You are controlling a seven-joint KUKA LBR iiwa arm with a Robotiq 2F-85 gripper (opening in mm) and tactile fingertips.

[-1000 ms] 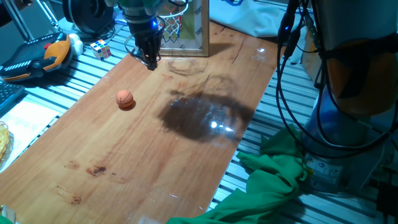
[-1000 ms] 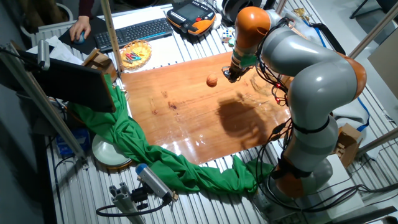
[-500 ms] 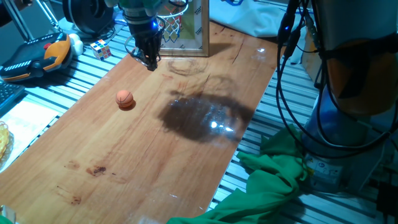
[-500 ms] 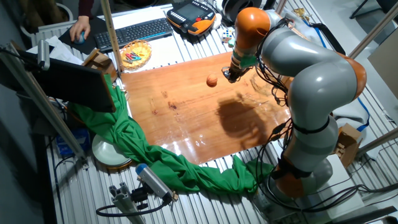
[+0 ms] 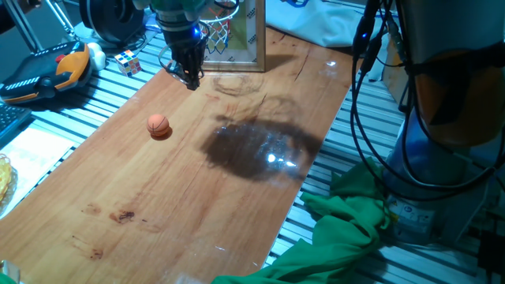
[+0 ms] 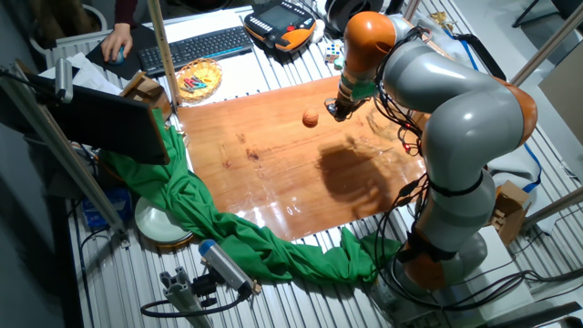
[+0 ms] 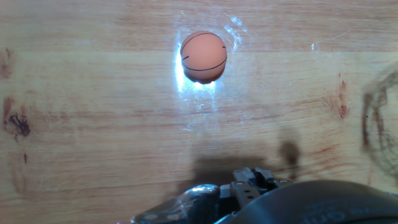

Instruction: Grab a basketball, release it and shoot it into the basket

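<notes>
The basketball (image 5: 158,125), a small orange ball with dark seams, rests on the wooden table (image 5: 181,197). It also shows in the other fixed view (image 6: 311,118) and in the upper middle of the hand view (image 7: 203,56). My gripper (image 5: 190,77) hangs well above the table to the right of the ball and apart from it, fingers drawn together with nothing held. From the other side the gripper (image 6: 335,113) sits beside the ball. The basket (image 5: 225,31), an orange rim with white net on a wood-framed backboard, stands right behind the gripper, partly hidden by it.
A multicoloured puzzle cube (image 5: 128,62) and an orange-black pendant (image 5: 43,71) lie off the table's left side. Green cloth (image 5: 339,229) drapes at the near right edge. A keyboard (image 6: 196,47) and a small wicker bowl (image 6: 199,78) sit beyond the table; cables hang by the robot base (image 5: 442,95).
</notes>
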